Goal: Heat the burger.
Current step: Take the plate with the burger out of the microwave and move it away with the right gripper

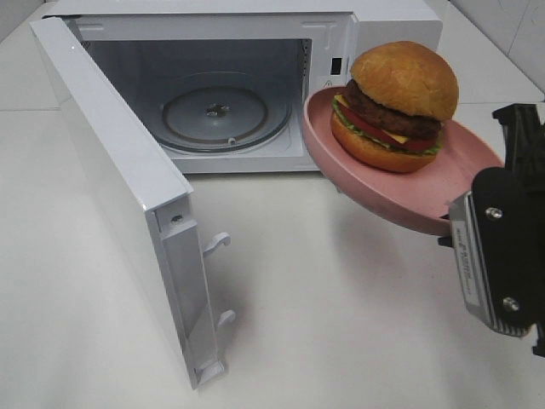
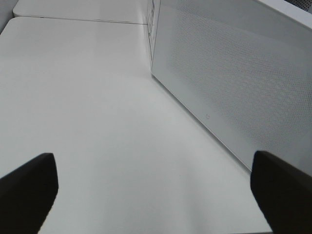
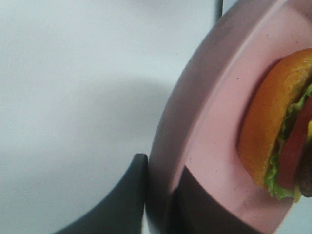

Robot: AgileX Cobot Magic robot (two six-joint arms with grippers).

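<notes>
The burger (image 1: 396, 106), with a glossy brown bun, dark patty, tomato and lettuce, sits on a pink plate (image 1: 409, 200) that hangs in the air, slightly tilted, just right of the microwave's open cavity. My right gripper (image 1: 451, 223) is shut on the plate's near rim. In the right wrist view its dark fingers (image 3: 126, 200) pinch the plate rim (image 3: 214, 122), and the burger (image 3: 273, 131) lies beyond them. My left gripper (image 2: 155, 195) is open with nothing between its fingers, low over the table beside the door's outer face; the high view does not show it.
The white microwave (image 1: 255, 25) stands at the back with its glass turntable (image 1: 217, 115) bare. Its door (image 1: 111, 179) is swung wide open toward the front left, and the perforated door panel (image 2: 234, 83) is close to the left gripper. White table (image 1: 341, 324) lies in front.
</notes>
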